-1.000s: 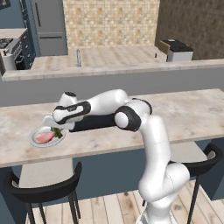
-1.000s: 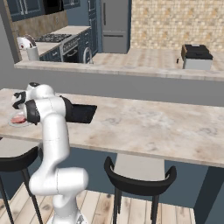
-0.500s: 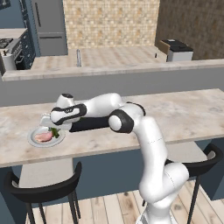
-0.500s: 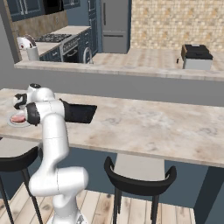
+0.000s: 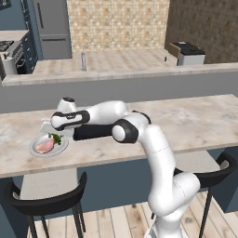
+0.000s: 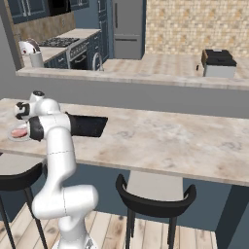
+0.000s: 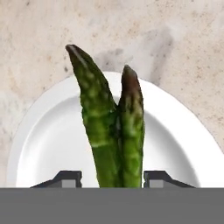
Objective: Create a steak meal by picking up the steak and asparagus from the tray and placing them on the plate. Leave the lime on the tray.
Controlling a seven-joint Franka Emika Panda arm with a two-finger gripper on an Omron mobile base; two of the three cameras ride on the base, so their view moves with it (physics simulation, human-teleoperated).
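In the hand view the asparagus point(image 7: 114, 131) runs off at the bottom, its lower stalks hidden, and the plate point(image 7: 52, 140) is cut there too. From the right base camera the arm covers part of the tray point(image 6: 87, 125) and plate.

Both base views flank the counter point(image 5: 195, 116); hand view looks down closely.

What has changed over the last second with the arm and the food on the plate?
The arm has stretched a little further left over the plate, and the gripper has its open fingers around the asparagus, whose stalks stand between them above the plate. The steak stays on the plate, the tray stays on the counter, and the base has not driven.
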